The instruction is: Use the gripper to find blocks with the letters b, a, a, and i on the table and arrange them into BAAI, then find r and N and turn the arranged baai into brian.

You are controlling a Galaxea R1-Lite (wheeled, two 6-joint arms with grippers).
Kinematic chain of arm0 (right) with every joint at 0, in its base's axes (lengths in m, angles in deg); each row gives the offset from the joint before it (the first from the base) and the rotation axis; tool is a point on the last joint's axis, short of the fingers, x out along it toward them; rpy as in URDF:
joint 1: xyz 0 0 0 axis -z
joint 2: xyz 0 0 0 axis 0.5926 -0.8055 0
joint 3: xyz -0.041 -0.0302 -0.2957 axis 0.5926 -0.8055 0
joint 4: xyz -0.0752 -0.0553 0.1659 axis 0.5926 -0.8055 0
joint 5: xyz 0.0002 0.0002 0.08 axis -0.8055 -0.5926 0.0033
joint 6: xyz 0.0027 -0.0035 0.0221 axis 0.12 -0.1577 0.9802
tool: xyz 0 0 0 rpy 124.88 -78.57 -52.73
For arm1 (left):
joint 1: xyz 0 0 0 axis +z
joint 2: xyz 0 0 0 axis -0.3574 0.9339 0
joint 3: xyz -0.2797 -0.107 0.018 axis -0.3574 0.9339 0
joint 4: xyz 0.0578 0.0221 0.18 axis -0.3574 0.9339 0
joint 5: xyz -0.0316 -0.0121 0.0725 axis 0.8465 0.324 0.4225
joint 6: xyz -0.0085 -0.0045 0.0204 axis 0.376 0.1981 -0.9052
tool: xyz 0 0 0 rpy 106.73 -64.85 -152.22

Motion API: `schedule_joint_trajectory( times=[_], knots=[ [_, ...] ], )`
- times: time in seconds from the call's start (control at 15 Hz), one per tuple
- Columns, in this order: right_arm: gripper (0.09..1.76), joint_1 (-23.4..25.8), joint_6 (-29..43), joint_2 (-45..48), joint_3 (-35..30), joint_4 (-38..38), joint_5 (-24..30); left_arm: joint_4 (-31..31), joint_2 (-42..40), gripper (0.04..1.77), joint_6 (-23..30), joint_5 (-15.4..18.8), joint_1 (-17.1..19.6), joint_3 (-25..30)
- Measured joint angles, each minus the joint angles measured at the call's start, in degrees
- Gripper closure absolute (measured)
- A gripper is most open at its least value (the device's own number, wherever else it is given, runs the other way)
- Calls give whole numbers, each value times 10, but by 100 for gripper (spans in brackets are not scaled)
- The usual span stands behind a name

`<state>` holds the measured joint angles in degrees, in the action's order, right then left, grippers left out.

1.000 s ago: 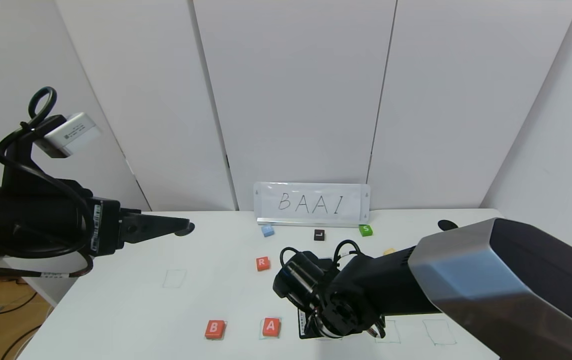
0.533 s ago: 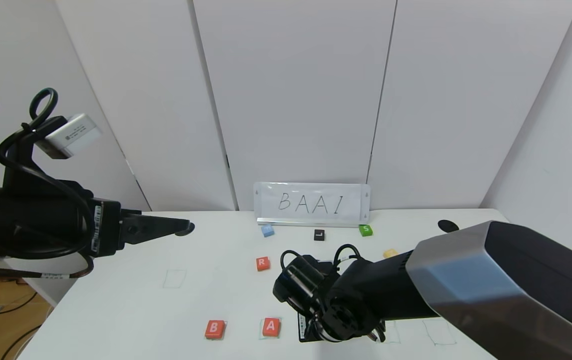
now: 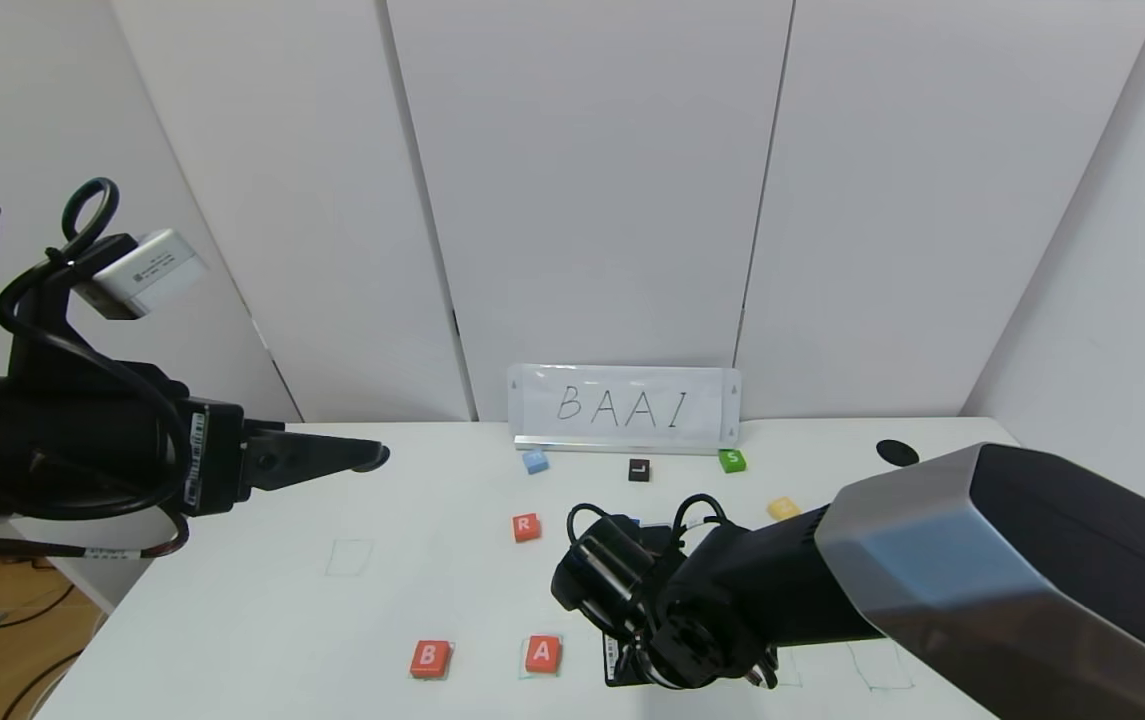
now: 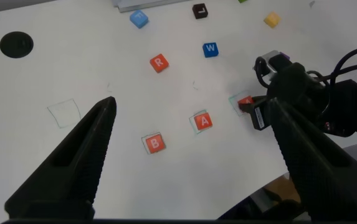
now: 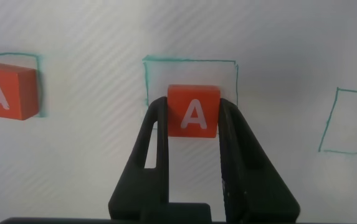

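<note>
My right gripper [image 5: 194, 104] is shut on an orange-red A block [image 5: 194, 117], at or just above the table [image 3: 262, 620], over the near part of a green outlined square [image 5: 190, 61]. In the head view my right arm hides that block; only the gripper's black body [image 3: 615, 660] shows. The other A block [image 3: 543, 653] and the B block [image 3: 430, 658] lie in green squares to its left. The R block [image 3: 526, 527] lies farther back. My left gripper [image 3: 357, 456] is open and empty, raised over the table's left. I cannot make out the letter on the purple block.
A BAAI sign [image 3: 624, 407] stands at the back, with light blue [image 3: 535, 461], black L [image 3: 639, 469] and green S [image 3: 731, 460] blocks before it. A yellow block [image 3: 783, 508] and a blue W block [image 4: 210, 49] lie mid-table. An empty green square [image 5: 352, 121] lies beside the held block.
My right arm has shifted slightly toward the table's near edge with the A block in its jaws. The left arm has not moved.
</note>
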<state>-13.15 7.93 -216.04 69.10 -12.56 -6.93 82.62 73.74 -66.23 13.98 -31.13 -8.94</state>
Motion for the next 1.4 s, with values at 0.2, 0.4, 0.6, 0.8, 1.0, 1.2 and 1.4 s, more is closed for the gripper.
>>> schedule_joint_trajectory(
  times=[0.2,0.4,0.6,0.8,1.0,1.2,1.4],
  knots=[
    [113,0,1,0,-5,13,2,0,0,9,0,0,0,0],
    [82,-1,1,2,-6,13,3,0,0,9,0,0,0,0],
    [60,1,16,10,-6,13,4,0,0,9,0,0,0,0],
    [45,10,13,31,-7,8,6,0,0,9,0,0,0,0],
    [35,26,-28,71,-27,6,29,0,1,9,0,0,0,0],
    [29,76,-146,122,-59,3,95,-1,0,9,0,-1,1,0],
    [24,159,-280,155,-74,-20,143,-1,-3,9,0,-1,3,-1]
  ],
)
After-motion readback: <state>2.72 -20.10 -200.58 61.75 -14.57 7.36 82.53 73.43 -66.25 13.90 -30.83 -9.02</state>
